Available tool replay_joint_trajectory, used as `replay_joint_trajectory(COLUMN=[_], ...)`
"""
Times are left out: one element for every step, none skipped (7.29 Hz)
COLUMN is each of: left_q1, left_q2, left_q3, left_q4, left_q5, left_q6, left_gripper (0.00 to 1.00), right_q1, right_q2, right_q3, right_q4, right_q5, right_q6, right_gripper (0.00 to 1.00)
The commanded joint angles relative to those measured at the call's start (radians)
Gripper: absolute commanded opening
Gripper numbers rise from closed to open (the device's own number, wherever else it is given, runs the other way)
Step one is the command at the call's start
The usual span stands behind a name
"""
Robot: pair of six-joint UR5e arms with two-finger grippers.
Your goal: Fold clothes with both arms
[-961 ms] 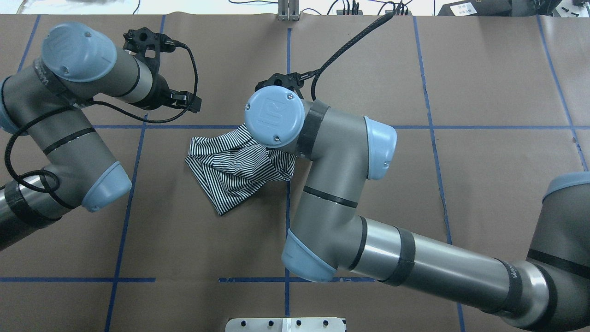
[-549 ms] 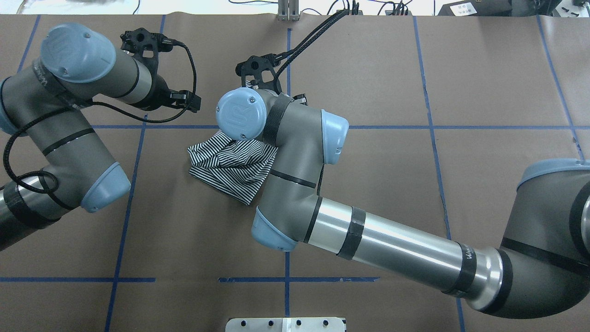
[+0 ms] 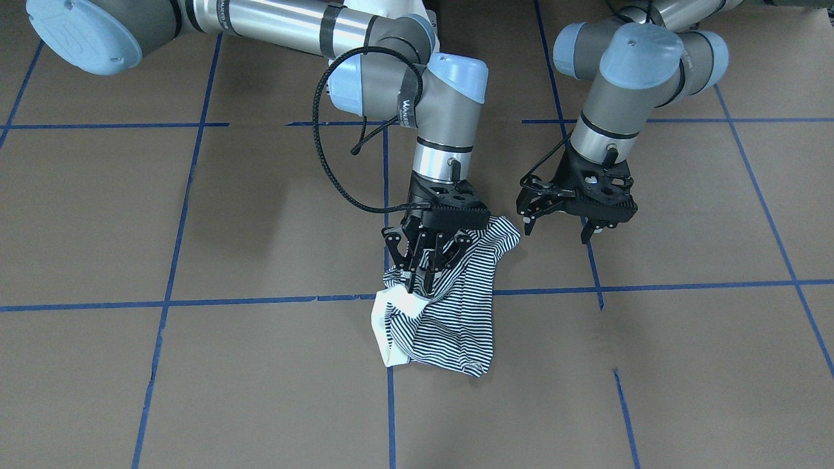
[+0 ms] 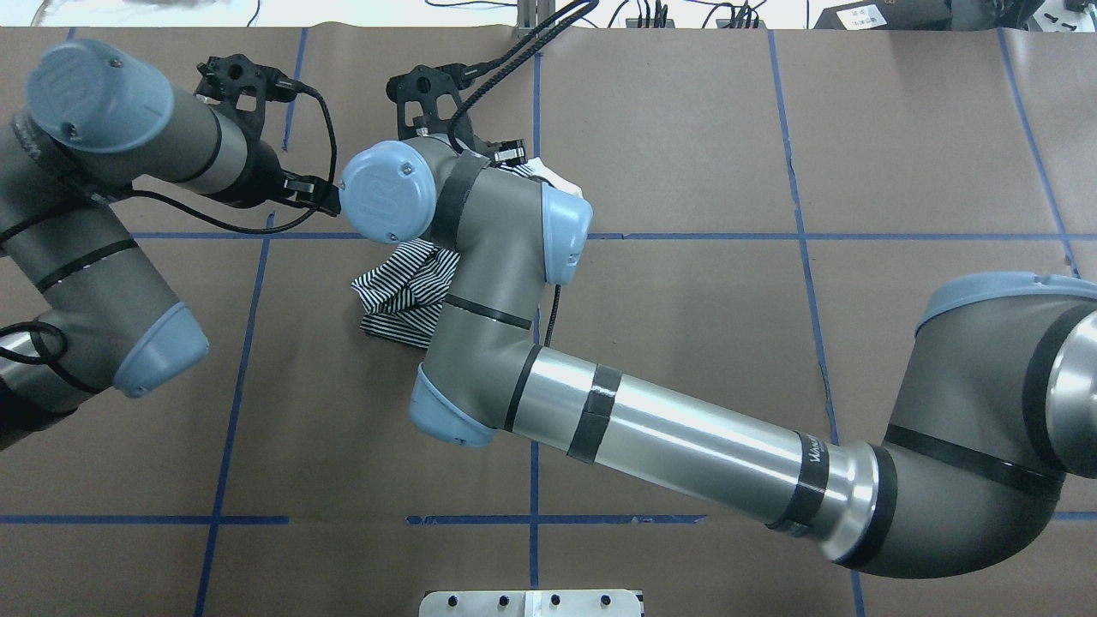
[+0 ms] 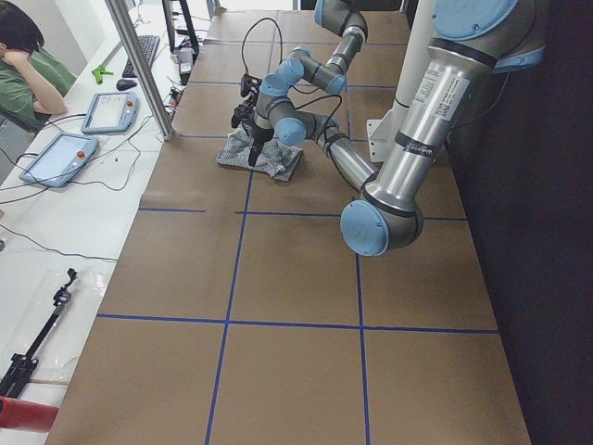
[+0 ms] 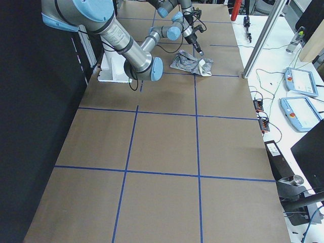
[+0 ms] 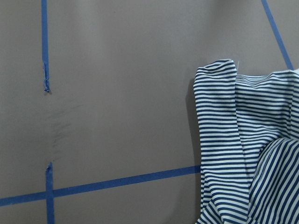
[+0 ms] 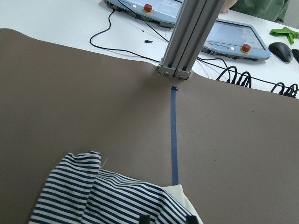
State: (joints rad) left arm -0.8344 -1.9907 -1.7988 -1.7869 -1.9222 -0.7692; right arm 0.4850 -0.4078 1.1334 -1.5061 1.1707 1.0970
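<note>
The striped polo shirt [image 3: 449, 312] lies bunched on the brown table, its cream collar [image 3: 384, 326] folded at one edge. My right gripper [image 3: 418, 281] points down and is opening to let go of a raised fold of the shirt near the collar. In the overhead view the right arm covers most of the shirt [image 4: 398, 291], with a cream bit [image 4: 557, 178] poking out past the wrist. The left gripper [image 3: 558, 228] hovers open and holds nothing, just beside the shirt's corner. Its wrist view shows the shirt [image 7: 243, 149] at the right. The right wrist view has the shirt [image 8: 103, 196] at the bottom.
Blue tape lines [image 3: 260, 301] divide the brown table cover. An aluminium post [image 8: 184, 37] stands at the far table edge with teach pendants [image 8: 233, 35] and cables behind it. A person [image 5: 18, 56] sits beyond that edge. The white pedestal [image 4: 531, 602] is at the near edge.
The right arm has swung leftward and toward the far edge, dragging the held part of the shirt over itself. The left arm has drawn back a little to the left.
</note>
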Motion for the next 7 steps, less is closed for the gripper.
replay_joint_trajectory(left_q1=[-0.043,-0.042,-0.037,-0.034,-0.031,-0.025,0.01], left_q2=[0.041,0.04,0.036,0.018,-0.009,-0.069,-0.156], left_q3=[-0.008,-0.008,-0.005,0.001,0.018,0.069,0.14], left_q4=[0.0,0.0,0.0,-0.002,-0.003,-0.008,-0.008], left_q5=[-0.05,-0.05,-0.049,-0.049,-0.047,-0.046,-0.038], left_q6=[0.1,0.088,0.056,-0.005,-0.053,-0.138,-0.245], left_gripper=[1.0,1.0,1.0,1.0,1.0,1.0,1.0], right_q1=[-0.002,0.013,0.048,0.116,0.186,0.26,0.347], right_q2=[0.073,0.073,0.058,-0.01,-0.084,-0.155,-0.216], right_q3=[-0.055,-0.043,0.0,0.094,0.185,0.247,0.275], right_q4=[0.001,0.003,0.012,0.012,0.02,0.02,0.023], right_q5=[0.016,0.065,0.149,0.302,0.434,0.516,0.649], right_q6=[0.053,0.037,0.032,0.021,-0.061,-0.13,-0.249], right_gripper=[0.56,0.62,0.7,0.86,0.97,0.99,0.99])
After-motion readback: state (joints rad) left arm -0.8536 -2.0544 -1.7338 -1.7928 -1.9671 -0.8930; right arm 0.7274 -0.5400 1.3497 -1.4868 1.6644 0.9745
